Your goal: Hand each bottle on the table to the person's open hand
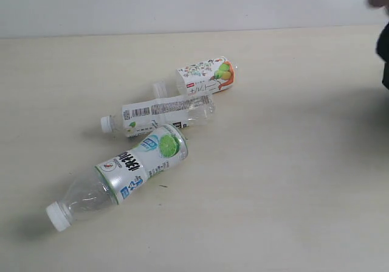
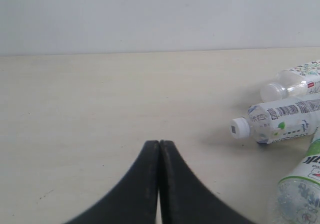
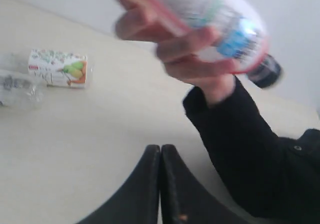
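- Bottles first: three of them lie on their sides on the table (image 1: 292,162), clustered left of centre in the exterior view.
- Nearest the camera I see the lime-label bottle (image 1: 130,171), its white cap (image 1: 59,216) pointing toward the lower left.
- Its base end sits right against the barcode-label bottle (image 1: 161,115), which lies just behind it with its cap to the left.
- Behind that is the fruit-label bottle (image 1: 206,77), close against the barcode one; I cannot tell whether they touch.
- My right wrist view shows the red-and-white bottle (image 3: 210,13) off the table, gripped in the person's hand (image 3: 185,53), fingers curled round its body and the black cap (image 3: 265,71) sticking out past the palm. Both are motion-blurred.
- A black sleeve (image 3: 250,149) runs from that hand down past my right gripper.
- The right gripper (image 3: 161,149) has its two black fingers pressed flat together with nothing between them, above bare tabletop.
- The left gripper (image 2: 159,146) looks the same: fingers closed tight on each other, empty, well above the table, with the three bottles off to one side of it.
- In the exterior view the hand is only a blur in the top right corner.
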